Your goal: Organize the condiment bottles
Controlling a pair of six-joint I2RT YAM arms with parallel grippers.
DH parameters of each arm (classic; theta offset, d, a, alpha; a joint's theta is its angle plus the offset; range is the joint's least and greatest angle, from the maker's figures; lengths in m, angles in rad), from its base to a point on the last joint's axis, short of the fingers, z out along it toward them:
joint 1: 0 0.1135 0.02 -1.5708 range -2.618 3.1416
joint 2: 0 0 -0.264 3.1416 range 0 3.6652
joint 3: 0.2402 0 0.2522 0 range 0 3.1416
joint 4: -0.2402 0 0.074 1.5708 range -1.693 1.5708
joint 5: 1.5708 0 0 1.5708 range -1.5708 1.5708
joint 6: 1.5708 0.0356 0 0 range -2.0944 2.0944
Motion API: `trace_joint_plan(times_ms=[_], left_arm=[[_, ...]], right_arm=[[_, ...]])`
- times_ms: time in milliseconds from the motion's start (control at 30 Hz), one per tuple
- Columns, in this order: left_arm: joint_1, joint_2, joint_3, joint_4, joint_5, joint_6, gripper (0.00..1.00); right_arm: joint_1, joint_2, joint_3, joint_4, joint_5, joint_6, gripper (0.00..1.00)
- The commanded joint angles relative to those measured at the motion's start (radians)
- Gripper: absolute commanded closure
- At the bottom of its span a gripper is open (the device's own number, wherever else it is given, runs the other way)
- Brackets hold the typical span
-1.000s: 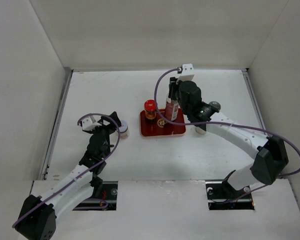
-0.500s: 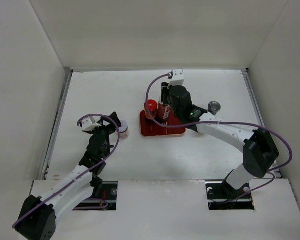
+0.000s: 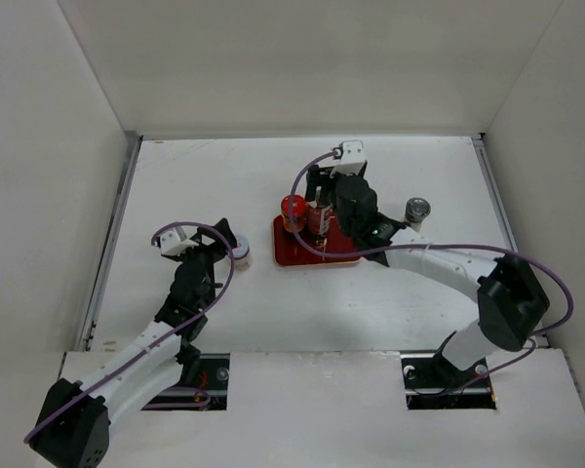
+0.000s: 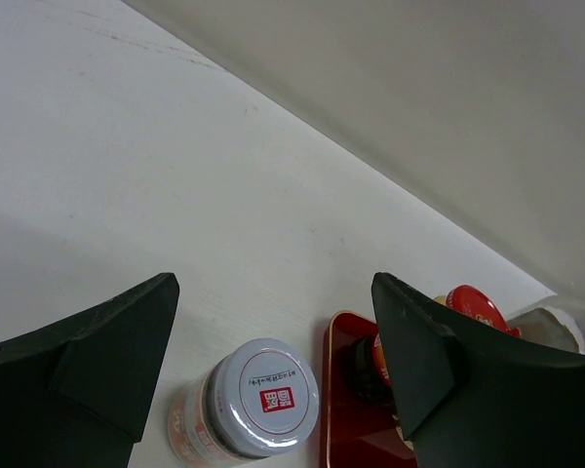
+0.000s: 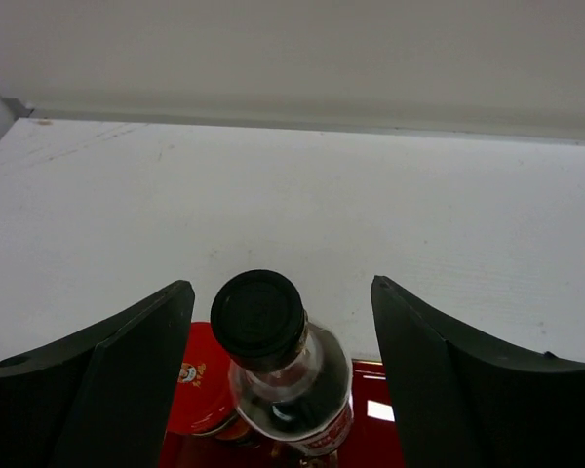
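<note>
The right end effector (image 5: 281,292) is seen with its jaws parted around the tall slim bottle (image 5: 273,375). A gap shows on each side, so the bottle is judged to be released, not gripped. It stands on the red tray (image 3: 346,255) toward the far edge, just beside the red-lidded jar (image 3: 293,207) at the tray's far-left corner. The main risk is judged to lie in the withdrawal. If the end effector is pulled back or swung aside before it is lifted clear, the cap or shoulder could be clipped by a finger. The bottle, tall and narrow at the base, could then be tipped into the jar beside it or off the tray's edge. The right arm's cable is draped close by the jar and could be dragged across it. The left end effector (image 4: 273,283) is held open over the silver-grey-lidded jar (image 4: 263,395), which rests on the surface (image 3: 205,175) just off the tray's left edge and is not touched. A careless carry from there could knock the things already placed. The small pale silver-grey-capped bottle (image 3: 416,209) is left on the surface, off the tray's right edge. Against the frame a second ago, the right arm is shifted leftward and the bottle is brought from over the tray's right part to the jar's side — the grip on it is now let go. The pale bottle is still partly hidden by the arm, and the left arm is unchanged.
</note>
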Motion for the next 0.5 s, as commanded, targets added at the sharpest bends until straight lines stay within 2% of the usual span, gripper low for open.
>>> trace_joint_plan(times_ms=[0, 100, 200, 233, 333, 400, 433, 467], left_arm=[[-0.001, -0.006, -0.003, 0.05, 0.01, -0.009, 0.2], [-0.007, -0.023, -0.004, 0.052, 0.01, -0.009, 0.2], [-0.003, -0.02, -0.006, 0.047, 0.01, -0.009, 0.2], [-0.009, -0.02, -0.006, 0.047, 0.01, -0.009, 0.2], [-0.017, -0.017, -0.004, 0.053, 0.01, -0.009, 0.2], [-0.018, -0.002, -0.001, 0.053, 0.01, -0.009, 0.2], [-0.02, 0.003, 0.0, 0.053, 0.011, -0.009, 0.2], [-0.024, 0.004, 0.0, 0.053, 0.013, -0.011, 0.2]], right_arm=[[0.011, -0.103, -0.021, 0.071, 0.045, -0.002, 0.17], [0.011, -0.204, -0.088, 0.056, 0.071, 0.014, 0.14], [0.002, -0.328, -0.195, 0.016, 0.14, 0.06, 0.15], [-0.006, -0.37, -0.229, -0.012, 0.166, 0.076, 0.24], [-0.013, -0.474, -0.323, -0.139, 0.275, 0.129, 0.65], [-0.015, -0.513, -0.361, -0.251, 0.338, 0.178, 0.71], [-0.022, -0.523, -0.377, -0.315, 0.353, 0.206, 0.69], [-0.036, -0.531, -0.39, -0.373, 0.355, 0.232, 0.62]])
